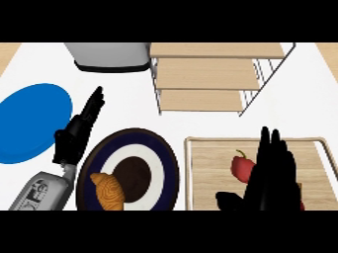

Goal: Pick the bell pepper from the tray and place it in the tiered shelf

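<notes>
**Reaching for the pepper — nothing lifted yet**

Hovering over the shallow wooden tray with the pale raised rim, the robot's black right hand has its fingers stretched out straight and close together, pointing away from the robot, the thumb sticking out to its left. It has hold of nothing. The glossy red bell pepper with the small green stem sits on the tray just to the left of those fingers, partly hidden behind them — whether the hand is touching it, I cannot tell from here.

So the pick, as I judge it, has not happened: the fingers have not curled round the pepper, and it lies on the tray. The grasp, the lift and the carry are all left to do.

The wire-framed tiered shelf with light wooden boards stands well beyond the fingertips and a little to the left of the hand, its steps bare.

The black left hand rests open, far to the left of the right hand, fingers up, beside the dark blue-rimmed round plate carrying a golden croissant. Left of that hand lies a plain blue round plate.
</notes>
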